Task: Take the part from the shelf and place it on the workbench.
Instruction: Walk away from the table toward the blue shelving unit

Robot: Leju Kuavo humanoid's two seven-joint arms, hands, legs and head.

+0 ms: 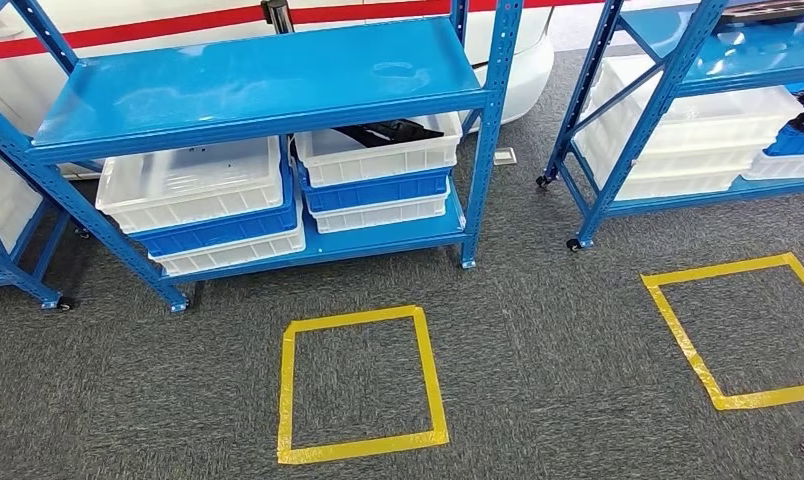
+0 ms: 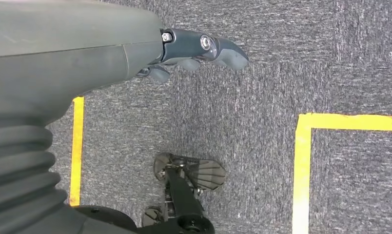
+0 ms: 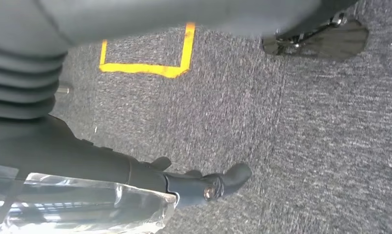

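Floor: grey carpet [image 1: 538, 380], with two yellow tape squares, one [image 1: 358, 385] before the middle shelf, one [image 1: 743, 330] toward the right.
Shelf [image 1: 268, 80]: blue steel on castors, top deck bare; a second blue rack [image 1: 668, 90] stands well apart at right.
Bins: white and blue trays stacked on the shelf's lower deck; the left stack [image 1: 193, 180] holds nothing visible.
Part [image 1: 383, 131]: dark, lying in the top white bin [image 1: 378, 155] at the lower deck's right end.
Left hand [image 2: 194, 53]: hanging over carpet, fingers [image 2: 228, 51] loosely apart, holding nothing.
Right hand [image 3: 194, 183]: over carpet, fingers [image 3: 235, 175] loosely extended, holding nothing.
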